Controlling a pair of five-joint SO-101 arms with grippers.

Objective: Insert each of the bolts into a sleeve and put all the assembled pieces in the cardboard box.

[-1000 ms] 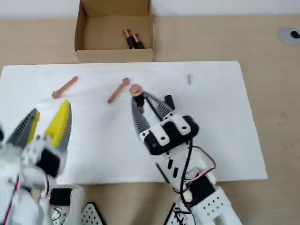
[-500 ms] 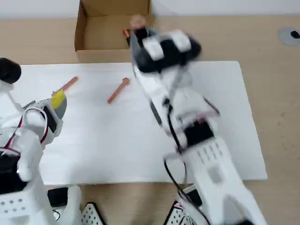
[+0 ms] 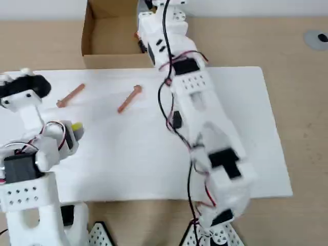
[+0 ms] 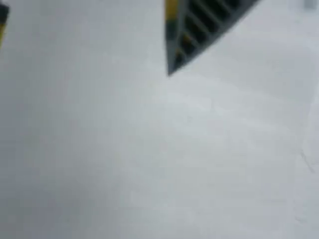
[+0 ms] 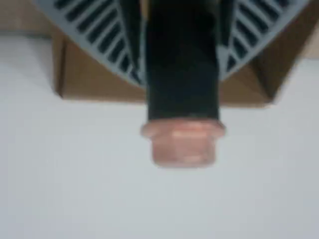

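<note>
Right gripper (image 5: 182,82) at the cardboard box (image 3: 89,36), clamped on a sleeve (image 5: 182,50).
We see the bolt (image 5: 183,144) head poking past its tips; left gripper (image 4: 84,45) gapes over open white sheet (image 4: 149,174).

— What changed in the last 1 second?
— The right gripper (image 5: 182,82) shot forward off the middle of the sheet (image 3: 246,154). The cardboard box (image 3: 89,36), once far ahead of its jaws, is now right by them. The sleeve (image 5: 182,107) and bolt (image 5: 183,144) rode along between them.
— And the left gripper (image 3: 76,128)?
— It drew back and tipped down, so the sheet now sits close under its jaws.
</note>
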